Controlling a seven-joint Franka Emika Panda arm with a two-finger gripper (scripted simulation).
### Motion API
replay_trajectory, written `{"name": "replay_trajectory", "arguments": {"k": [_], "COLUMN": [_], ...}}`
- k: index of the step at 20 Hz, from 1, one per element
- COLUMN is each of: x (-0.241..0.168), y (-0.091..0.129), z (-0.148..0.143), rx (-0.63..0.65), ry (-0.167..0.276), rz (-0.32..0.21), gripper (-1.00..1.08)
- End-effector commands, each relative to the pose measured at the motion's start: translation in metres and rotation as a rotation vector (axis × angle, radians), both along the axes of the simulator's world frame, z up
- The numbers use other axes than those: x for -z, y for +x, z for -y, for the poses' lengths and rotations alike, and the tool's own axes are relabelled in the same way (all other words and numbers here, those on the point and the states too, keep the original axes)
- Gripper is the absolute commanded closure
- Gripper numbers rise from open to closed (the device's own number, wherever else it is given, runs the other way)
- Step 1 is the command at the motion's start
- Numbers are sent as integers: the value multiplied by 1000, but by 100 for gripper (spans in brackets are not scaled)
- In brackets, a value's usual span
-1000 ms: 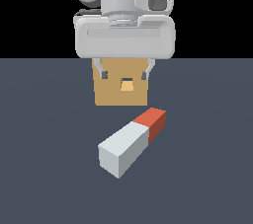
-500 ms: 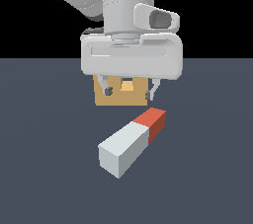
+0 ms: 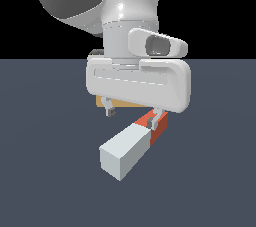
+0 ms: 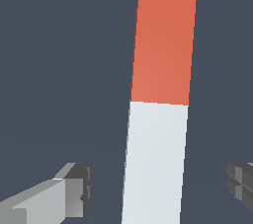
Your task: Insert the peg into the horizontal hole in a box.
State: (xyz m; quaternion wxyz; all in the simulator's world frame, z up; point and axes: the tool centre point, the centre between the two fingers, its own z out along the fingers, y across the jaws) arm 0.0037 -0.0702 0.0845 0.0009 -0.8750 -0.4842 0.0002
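Dark blue-grey floor [image 3: 45, 181], black backdrop. Nearest: peg [image 3: 129, 151] flat on the floor, white end toward camera, red end pointing to the box [image 3: 120, 103], which is mostly hidden behind the hand; hole not visible. Gripper [image 4: 158, 188] spread wide, empty, fingers [image 4: 74, 188] straddling the white section, not touching. Peg looks rigid, light, smooth-faced; I'd clamp the flat sides on the white half, square-on to avoid twist.
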Motion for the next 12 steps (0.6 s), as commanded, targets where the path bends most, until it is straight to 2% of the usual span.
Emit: {"name": "replay_trajectory", "arguments": {"k": [1,12], "x": [6,16], "y": [0,-1], "z": [5,8], "rx": [39,69], "ry": [-1,-2], "rz": [1,0], "gripper": [-92,-92]}}
